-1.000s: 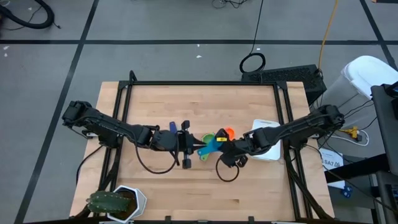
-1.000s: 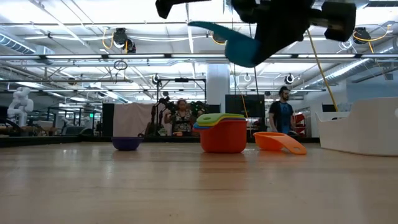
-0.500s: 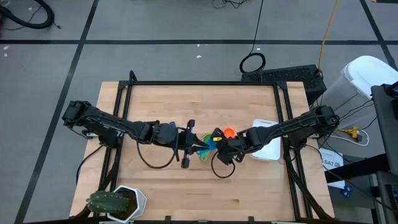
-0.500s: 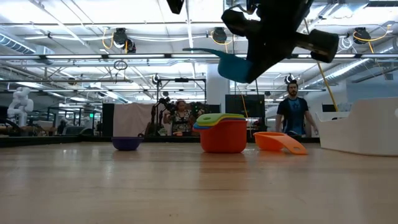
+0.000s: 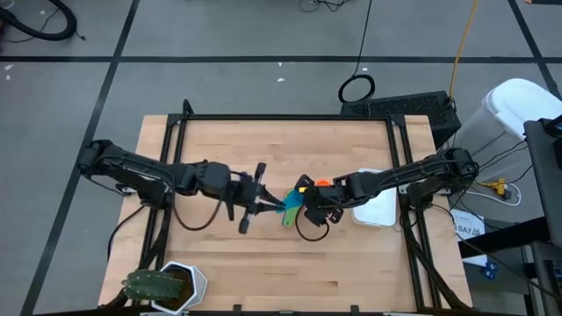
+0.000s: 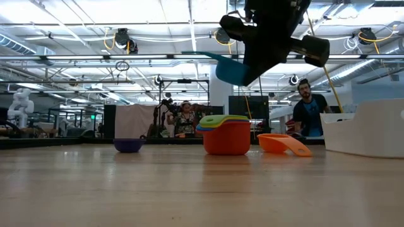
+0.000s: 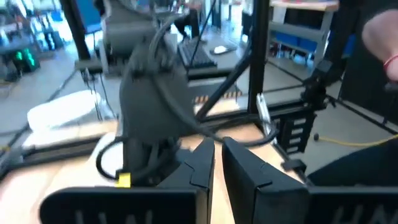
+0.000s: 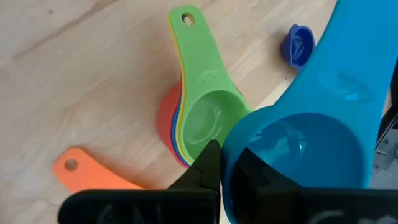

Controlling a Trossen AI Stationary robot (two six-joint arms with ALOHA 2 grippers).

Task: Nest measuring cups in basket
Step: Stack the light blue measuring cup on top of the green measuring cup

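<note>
Operator, your left gripper [image 5: 262, 205] hangs over the middle of the wooden table [image 5: 263, 149], its fingers [image 7: 239, 180] drawn almost together with only a thin slit between them; whether they pinch the flat handle tip lying at them cannot be told. That handle belongs to the blue measuring cup [image 6: 228, 68], which is off the table in the air. It is a glossy, round-bowled scoop with a long flat handle running toward the left fingers.

Your right gripper [image 8: 222, 163] is closed on the rim of that blue bowl [image 8: 298, 155]. Below and just past the right fingers stands a nested stack: a red cup [image 6: 226, 140] outermost, yellow and blue edges showing inside it, and a green cup [image 8: 205, 118] on top with a hole in its handle end. An orange cup [image 6: 283, 144] lies tipped on its side just beside the stack. A small dark blue cup [image 6: 128, 145] sits apart, on the left-gripper side of the stack.

The white basket [image 5: 376, 211] rests at the table's right edge, under the right arm. A potted plant in a white hexagonal pot [image 5: 167, 285] stands at the near left corner.

Beyond the table, the room is a large workshop with ceiling rails and lights; two people [image 6: 309, 113] stand in the background.
</note>
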